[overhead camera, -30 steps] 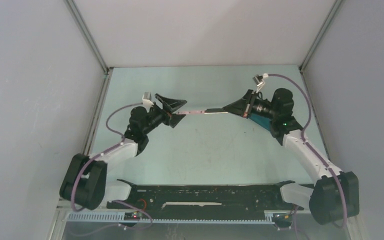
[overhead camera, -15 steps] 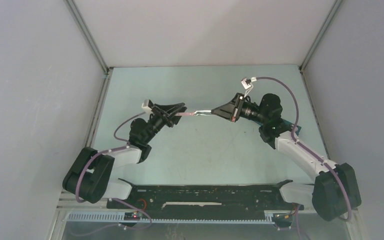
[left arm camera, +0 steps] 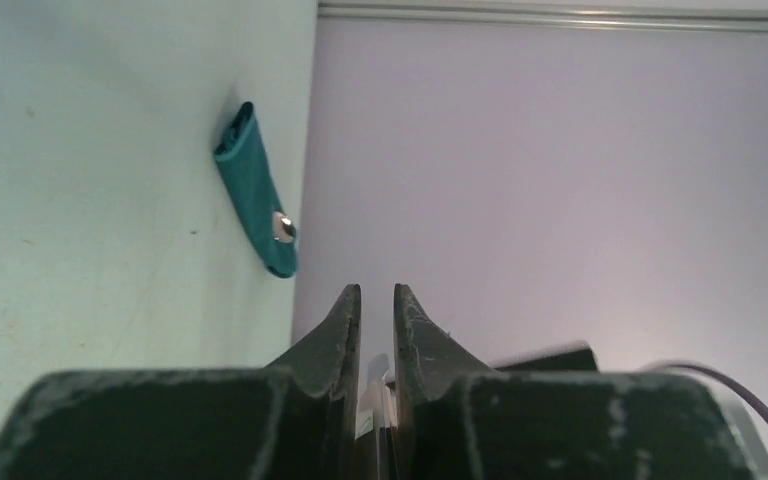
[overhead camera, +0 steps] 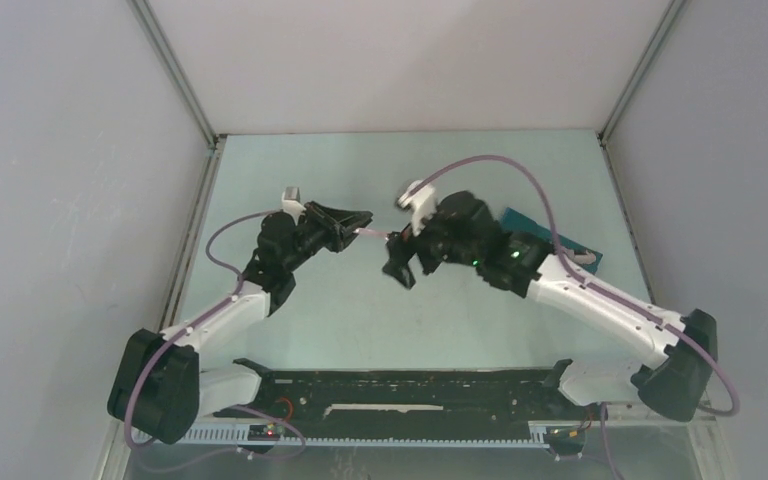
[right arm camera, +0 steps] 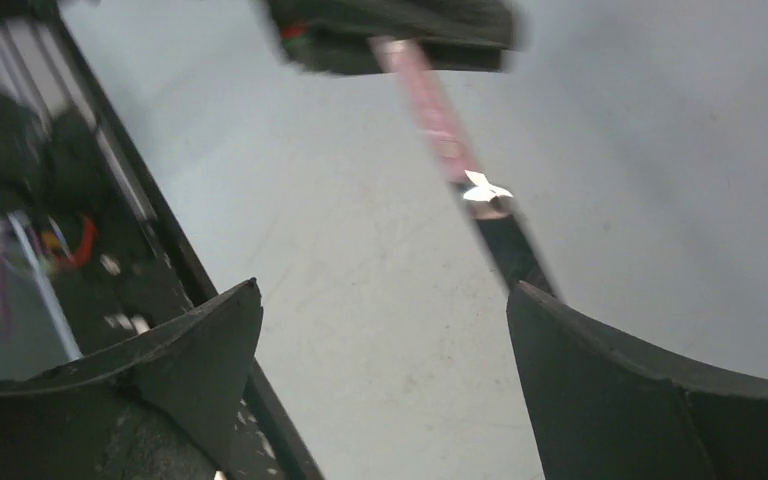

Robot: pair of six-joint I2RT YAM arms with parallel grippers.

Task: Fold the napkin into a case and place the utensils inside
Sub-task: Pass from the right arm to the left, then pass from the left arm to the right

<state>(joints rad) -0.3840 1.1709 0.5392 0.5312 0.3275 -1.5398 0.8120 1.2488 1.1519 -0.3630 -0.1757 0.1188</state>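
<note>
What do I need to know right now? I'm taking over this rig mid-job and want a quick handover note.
The left gripper has its jaws shut on the knife, which points toward the right gripper.
The right gripper's jaws stand wide open, empty.
The case is folded and lies near the table's right edge; a shiny end, likely the spoon, shows at its mouth.
To do: slide the knife into the case.

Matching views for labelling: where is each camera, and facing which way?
Top: above and behind, looking down on the table; left arm and right arm show.
Left wrist: looks along the left tool toward the folded napkin by the wall.
Right wrist: looks past the open right tool at the knife.
Shared: top and right wrist both show the knife in the left tool.
</note>
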